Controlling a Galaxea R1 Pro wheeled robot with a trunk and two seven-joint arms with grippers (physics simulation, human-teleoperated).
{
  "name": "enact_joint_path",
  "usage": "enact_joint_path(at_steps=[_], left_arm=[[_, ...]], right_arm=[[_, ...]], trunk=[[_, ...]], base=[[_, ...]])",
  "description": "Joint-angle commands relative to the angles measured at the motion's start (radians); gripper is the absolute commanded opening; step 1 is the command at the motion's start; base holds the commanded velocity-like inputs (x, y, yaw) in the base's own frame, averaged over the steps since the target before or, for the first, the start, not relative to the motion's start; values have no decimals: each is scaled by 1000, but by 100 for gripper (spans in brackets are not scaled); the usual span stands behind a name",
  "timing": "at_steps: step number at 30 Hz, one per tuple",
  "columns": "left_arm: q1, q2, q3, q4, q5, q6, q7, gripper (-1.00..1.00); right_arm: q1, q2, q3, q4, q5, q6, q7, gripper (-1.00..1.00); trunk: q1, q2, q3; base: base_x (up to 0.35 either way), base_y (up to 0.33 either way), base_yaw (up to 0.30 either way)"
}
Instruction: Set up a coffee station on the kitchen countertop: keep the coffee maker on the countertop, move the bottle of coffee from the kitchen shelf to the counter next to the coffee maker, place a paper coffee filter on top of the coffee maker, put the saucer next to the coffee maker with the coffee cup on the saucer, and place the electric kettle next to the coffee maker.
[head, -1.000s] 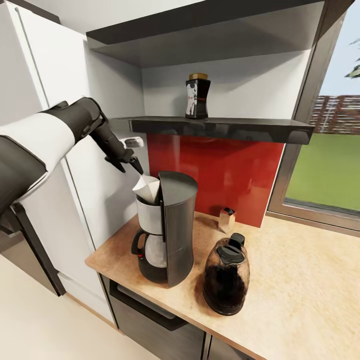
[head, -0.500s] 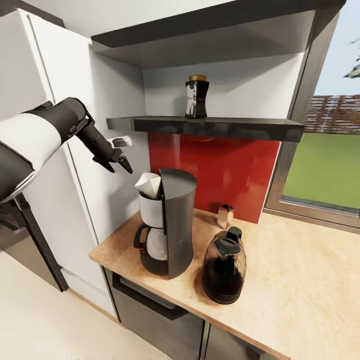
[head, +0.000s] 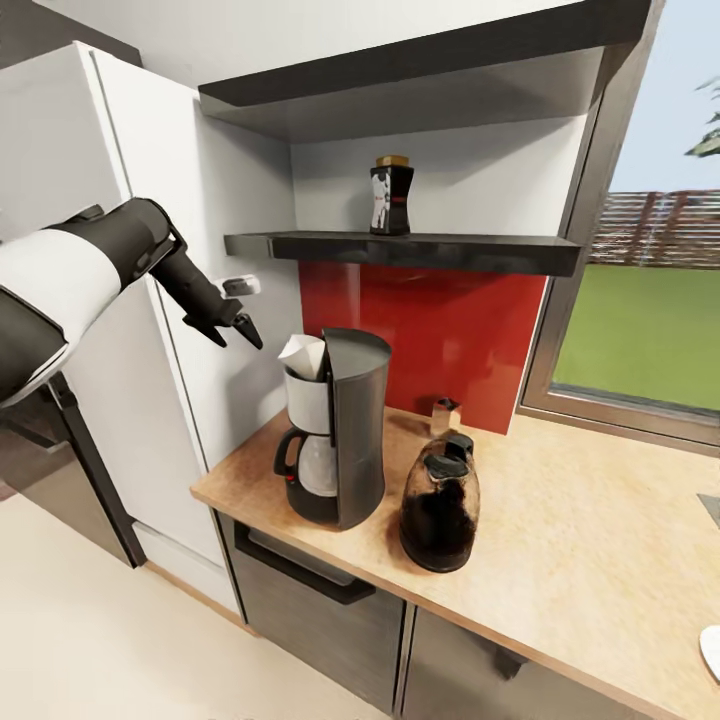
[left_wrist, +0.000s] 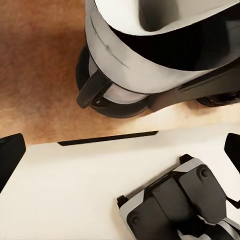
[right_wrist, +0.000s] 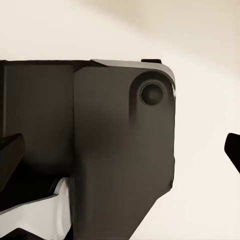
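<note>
Left gripper (head: 232, 326) at mid-left of the head view, fingers apart, empty, up and to the side of the coffee maker (head: 338, 440). Paper filter (head: 303, 356) perched loosely on its top, tilted. Could slip off if brushed by an arm reaching for the coffee jar (head: 391, 195) on the shelf (head: 400, 248) in the upper centre. Right gripper (right_wrist: 120, 145) spread wide too.

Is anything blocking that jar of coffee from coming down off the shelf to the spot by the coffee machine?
Nothing visible: the jar stands alone on the shelf, and bare counter lies beside the coffee machine.
</note>
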Motion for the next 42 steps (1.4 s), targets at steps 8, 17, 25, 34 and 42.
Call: enact_joint_path(at_steps=[8, 17, 25, 34, 42], left_arm=[[75, 104, 7, 0, 3, -12, -10, 100], [202, 113, 16, 0, 4, -79, -9, 100], [279, 120, 18, 0, 4, -132, -9, 100], [325, 196, 18, 0, 4, -220, -9, 100], [411, 291, 19, 2, 17, -322, -9, 100]], right_arm=[[0, 0, -2, -2, 0, -2, -1, 100], [0, -1, -3, -2, 0, -2, -1, 100], [0, -1, -1, -2, 0, -3, -1, 100], [0, 0, 1, -2, 1, -3, -1, 100], [0, 0, 2, -2, 2, -3, -1, 100]], trunk=[[1, -2, -2], [1, -2, -2], [1, -2, -2], [1, -2, -2], [1, -2, -2]], base=[[-4, 0, 0], [0, 0, 0], [0, 0, 0], [0, 0, 0], [0, 0, 0]])
